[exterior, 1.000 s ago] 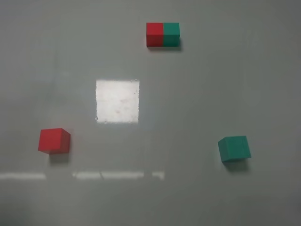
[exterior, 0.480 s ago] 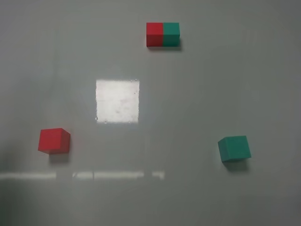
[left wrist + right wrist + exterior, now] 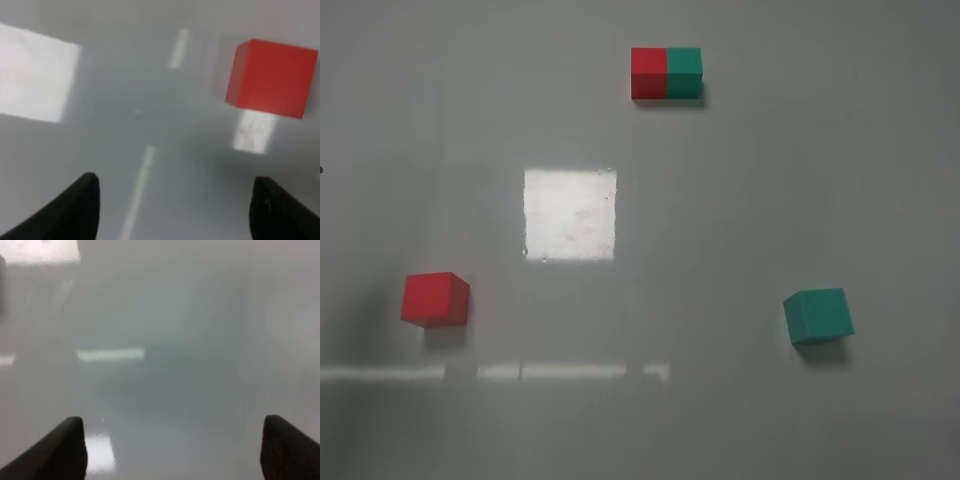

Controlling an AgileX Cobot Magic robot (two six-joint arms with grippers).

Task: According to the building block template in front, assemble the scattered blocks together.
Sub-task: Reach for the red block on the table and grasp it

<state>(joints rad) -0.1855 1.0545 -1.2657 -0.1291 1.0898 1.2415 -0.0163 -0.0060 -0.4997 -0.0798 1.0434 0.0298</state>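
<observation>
The template (image 3: 666, 73), a small red and teal-green bar, lies at the far middle of the table. The loose red cube (image 3: 435, 298) sits at the left and the loose teal-green cube (image 3: 818, 316) at the right, far apart. Neither gripper shows in the exterior view. In the left wrist view my left gripper (image 3: 177, 207) is open and empty, with the red cube (image 3: 270, 77) ahead of it and off to one side. In the right wrist view my right gripper (image 3: 172, 450) is open and empty over bare table; no cube shows there.
The grey table (image 3: 740, 200) is glossy, with a bright square light reflection (image 3: 570, 214) near the middle and a thin reflected strip (image 3: 520, 372) toward the front.
The cubes and template have not moved. A faint shadow at the left edge of the table has shifted slightly.
</observation>
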